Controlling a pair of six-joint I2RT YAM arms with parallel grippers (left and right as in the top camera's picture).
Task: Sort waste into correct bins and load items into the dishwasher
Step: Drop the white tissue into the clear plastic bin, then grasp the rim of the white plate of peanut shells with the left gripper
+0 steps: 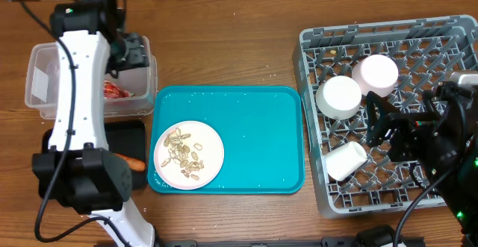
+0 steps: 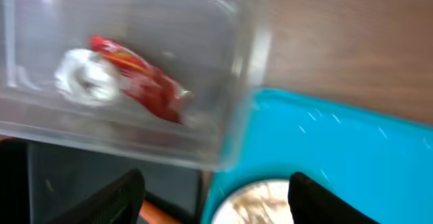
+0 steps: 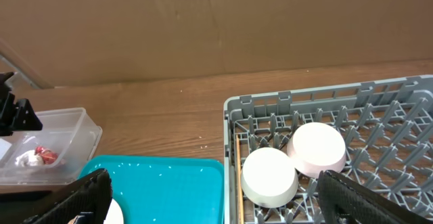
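Your left gripper [image 2: 216, 183] hangs with fingers apart and empty above the right side of the clear tub [image 1: 41, 75]. Just below, the plate [image 1: 213, 139] of beige scraps [image 1: 183, 156] sits at the left end of the teal tray [image 1: 254, 135], and the carrot piece [image 1: 134, 163] lies at the right edge of the black tray [image 1: 127, 139]. Further in, the red wrapper [image 2: 139, 78] touches the tissue [image 2: 84, 78] inside the tub. Your right gripper [image 3: 213, 190] is also spread and empty, over the grey rack [image 1: 314, 113] holding a white bowl [image 1: 338, 96] and a pink bowl [image 1: 375, 73]. The teal tray's right half offers open room.

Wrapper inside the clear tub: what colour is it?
Red; the wrapper shows best in the left wrist view.
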